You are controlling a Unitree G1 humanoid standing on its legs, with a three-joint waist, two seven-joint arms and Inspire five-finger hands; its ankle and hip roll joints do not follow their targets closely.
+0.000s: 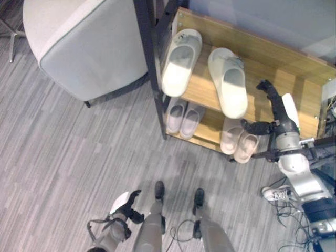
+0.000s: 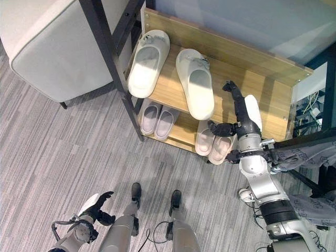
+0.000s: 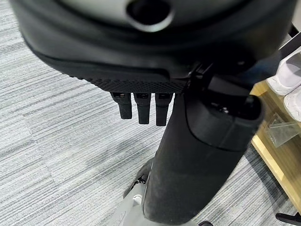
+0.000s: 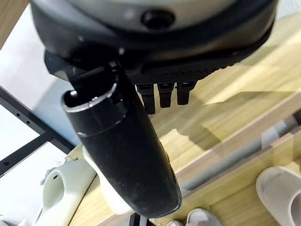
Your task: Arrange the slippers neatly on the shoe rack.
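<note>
Right hand released, empty, beside the right white slipper on the shoe rack; you nudge its heel parallel to its mate.

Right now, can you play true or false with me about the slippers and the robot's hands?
1. Two big white slippers lie on the shoe rack's top shelf. True.
2. The right hand grips a slipper. False: it hovers open over bare shelf beside them.
3. The lower shelf holds smaller slippers. True.
4. The left hand touches the rack. False: it hangs low over the grey floor.
</note>
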